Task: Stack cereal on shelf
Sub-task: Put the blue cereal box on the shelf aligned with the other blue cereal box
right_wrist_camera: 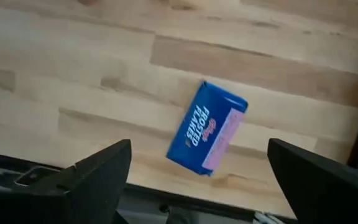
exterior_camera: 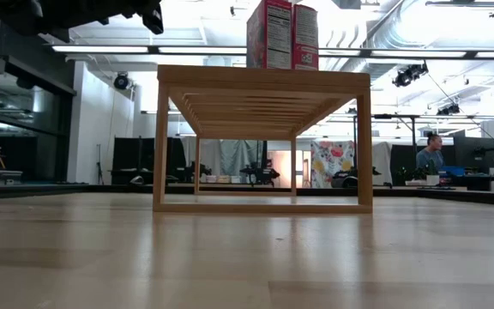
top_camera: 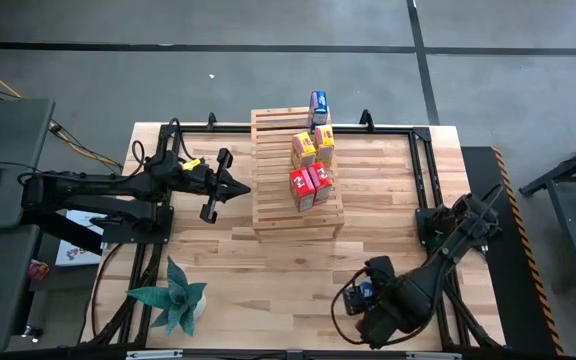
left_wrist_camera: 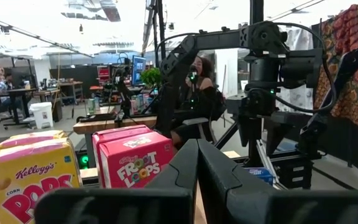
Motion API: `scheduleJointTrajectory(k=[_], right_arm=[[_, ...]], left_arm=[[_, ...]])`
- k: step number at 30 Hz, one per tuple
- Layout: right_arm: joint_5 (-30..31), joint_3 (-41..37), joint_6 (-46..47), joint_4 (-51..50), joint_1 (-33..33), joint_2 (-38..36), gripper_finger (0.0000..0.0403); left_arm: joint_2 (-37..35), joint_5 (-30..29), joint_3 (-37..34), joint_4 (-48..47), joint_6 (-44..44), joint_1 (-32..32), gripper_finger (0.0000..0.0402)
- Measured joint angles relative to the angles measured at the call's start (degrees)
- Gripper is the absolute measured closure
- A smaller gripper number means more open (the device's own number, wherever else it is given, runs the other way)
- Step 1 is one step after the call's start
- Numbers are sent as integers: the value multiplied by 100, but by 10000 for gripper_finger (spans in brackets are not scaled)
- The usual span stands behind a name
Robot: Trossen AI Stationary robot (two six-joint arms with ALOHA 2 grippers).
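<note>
From above, you see the shelf (top_camera: 296, 172) at the table's middle with five cereal boxes on it: two red boxes (top_camera: 309, 186) at its 6 o'clock end, two yellow boxes (top_camera: 313, 146) just beyond them, and one blue box (top_camera: 319, 105) at 12 o'clock. The left gripper (top_camera: 238, 186) waits at the shelf's 9 o'clock, fingers pinched together on nothing. The right gripper (top_camera: 373, 318) hangs low near the table's 5 o'clock corner, and from here you cannot tell how its fingers stand. The last blue box (top_camera: 365, 292) shows as a small patch beside that arm.

At table height, you see the rack's front frame (exterior_camera: 262, 140) with the red boxes (exterior_camera: 282, 34) standing on top; neither gripper can be told here.

Through the left wrist camera, the closed fingers (left_wrist_camera: 199, 167) point across the red boxes (left_wrist_camera: 135, 162) and yellow boxes (left_wrist_camera: 33, 169) toward the right arm's base.

Through the right wrist camera, the fingers (right_wrist_camera: 98, 169) are spread wide, and the Frosted Flakes box (right_wrist_camera: 207, 126) lies flat on the tabletop (right_wrist_camera: 73, 68) between them, skewed to their line. I judge the pickup is the step in hand: turn the wrist until the pads face the box's long sides, centre it, descend straight, then close. It is light cardboard, so a glancing finger would likely push it away.
</note>
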Motion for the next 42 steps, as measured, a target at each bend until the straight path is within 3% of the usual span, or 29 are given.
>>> scheduleJointTrajectory(k=[7, 30, 42], right_arm=[[562, -2, 236, -27, -72, -2, 25], [567, -47, 823, -28, -87, 92, 25], [-39, -658, 1022, 39, -65, 236, 25]], left_arm=[[0, 0, 0, -21, -34, 0, 401], [0, 68, 0, -363, -588, 0, 401], [-2, 68, 0, -498, -654, -32, 401]])
